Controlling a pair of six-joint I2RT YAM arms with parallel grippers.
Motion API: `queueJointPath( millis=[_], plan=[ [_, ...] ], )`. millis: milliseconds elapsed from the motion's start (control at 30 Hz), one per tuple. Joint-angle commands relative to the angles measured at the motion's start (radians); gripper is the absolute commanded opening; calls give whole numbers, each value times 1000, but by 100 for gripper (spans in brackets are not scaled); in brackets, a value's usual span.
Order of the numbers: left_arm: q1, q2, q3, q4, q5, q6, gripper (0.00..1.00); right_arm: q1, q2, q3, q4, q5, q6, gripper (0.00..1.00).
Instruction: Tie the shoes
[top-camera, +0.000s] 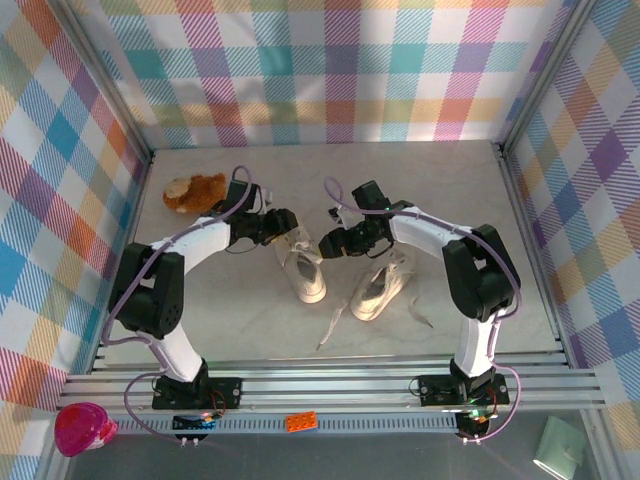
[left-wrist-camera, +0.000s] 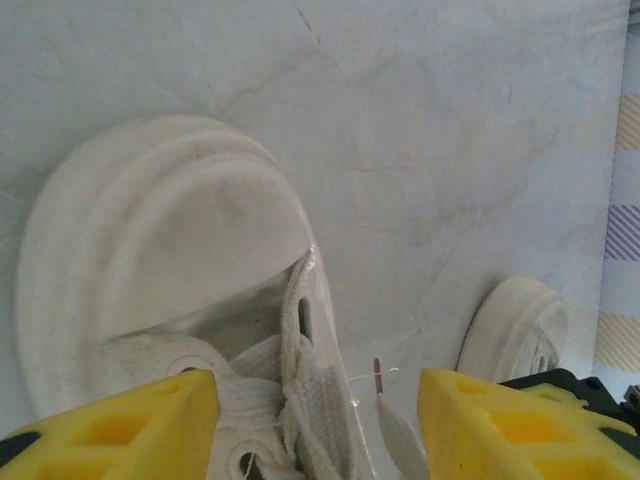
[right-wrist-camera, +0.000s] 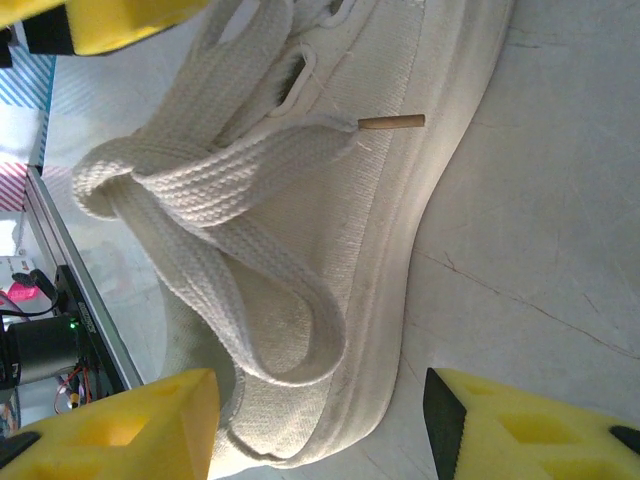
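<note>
The left claw (top-camera: 292, 228) and right claw (top-camera: 328, 243) gape open over one sneaker (top-camera: 308, 275) mid-surface (top-camera: 230, 300); the other sneaker (top-camera: 375, 292) lies beside; knotting seems underway; next, pinch the lace loop (right-wrist-camera: 250, 300), pull tight.

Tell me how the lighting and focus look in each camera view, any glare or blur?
Top external: soft, even light, sharp throughout, faint shadows on the table. Left wrist: shoe toe crisp, left gripper's fingers slightly soft. Right wrist: lace sharp, right gripper's fingers blurred, background at left washed out.
</note>
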Motion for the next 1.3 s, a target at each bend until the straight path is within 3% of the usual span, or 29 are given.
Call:
queueJointPath(
  millis=[0, 267, 367, 433, 500, 567, 633, 800, 1033, 1267],
  plan=[
    [-14, 25, 26, 23, 45, -36, 54, 9, 20, 6, 18, -44, 11, 58],
    [-40, 61, 24, 30, 70, -48, 53, 25, 58, 30, 18, -61, 7, 58],
    [-41, 68, 27, 39, 82, -48, 40, 35, 72, 38, 18, -62, 4, 58],
    [-39, 63, 37, 30, 83, -36, 25, 38, 81, 44, 12, -60, -1, 55],
    [-35, 50, 49, 13, 77, -21, 10, 40, 82, 47, 7, -57, -4, 47],
    [-32, 33, 63, -20, 65, 2, 1, 40, 72, 44, 6, -43, -7, 35],
    [-27, 14, 74, -59, 46, 31, 0, 40, 58, 36, 4, -23, -8, 21],
    [-21, -28, 77, -104, 17, 72, 0, 41, 35, 25, 7, -15, -9, 7],
    [-13, -82, 41, -93, -6, 86, 0, 43, 8, 20, -1, 13, -13, 0],
    [-5, -162, -24, -98, -79, 100, 0, 44, 3, 29, -17, 30, -22, 0]
  ],
)
